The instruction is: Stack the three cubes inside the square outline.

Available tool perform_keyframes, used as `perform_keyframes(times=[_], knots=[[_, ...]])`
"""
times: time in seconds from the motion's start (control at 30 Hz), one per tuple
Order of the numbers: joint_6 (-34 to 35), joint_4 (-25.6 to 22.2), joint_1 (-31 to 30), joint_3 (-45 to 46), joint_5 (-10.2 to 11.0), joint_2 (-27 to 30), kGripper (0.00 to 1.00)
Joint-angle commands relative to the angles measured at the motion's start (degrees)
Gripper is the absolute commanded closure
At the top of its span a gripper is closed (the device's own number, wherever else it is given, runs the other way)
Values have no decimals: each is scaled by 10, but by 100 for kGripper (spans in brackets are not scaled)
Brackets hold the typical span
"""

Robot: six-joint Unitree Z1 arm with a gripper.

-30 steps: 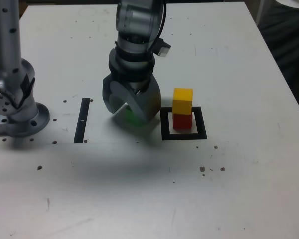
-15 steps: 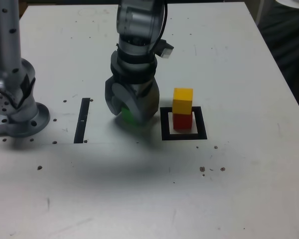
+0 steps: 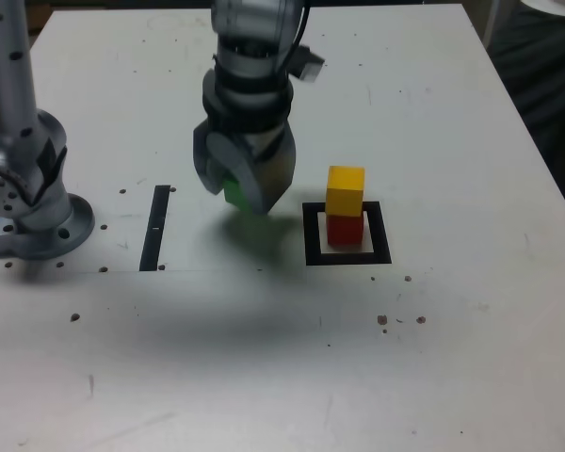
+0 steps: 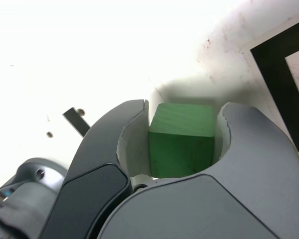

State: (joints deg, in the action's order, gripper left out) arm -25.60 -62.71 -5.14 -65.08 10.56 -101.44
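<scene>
Wrist view shows the hand (image 4: pixel 182 144) clamped on the green cube (image 4: pixel 182 142), jaws against two opposite faces. Exterior view puts it left of centre, seemingly just off the table (image 3: pixel 433 358). Setting it down skewed could topple the yellow cube (image 3: pixel 346 190) off the red cube (image 3: pixel 345 229) in the square outline (image 3: pixel 347 256).

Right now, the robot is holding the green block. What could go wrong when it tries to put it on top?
The gripper pinches the green cube only near its fingertips, so it might slip or twist on the way. The yellow cube on the red cube makes a tall, narrow tower inside the square outline; a bump from the wide jaws could topple it. Set down off-centre, the green cube could tip off.
</scene>
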Motion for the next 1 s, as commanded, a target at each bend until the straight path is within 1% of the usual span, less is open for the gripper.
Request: perform_keyframes(times=[0.0,0.27,0.43,0.67,0.87,0.97], knots=[[2,-18,-1,-19,3,7,72],[19,-113,-1,-121,6,6,72],[47,-158,-1,-176,7,-2,72],[108,-192,-1,-233,0,-27,72],[154,-223,-1,-291,-17,-53,72],[164,-233,-1,-314,-25,-65,72]])
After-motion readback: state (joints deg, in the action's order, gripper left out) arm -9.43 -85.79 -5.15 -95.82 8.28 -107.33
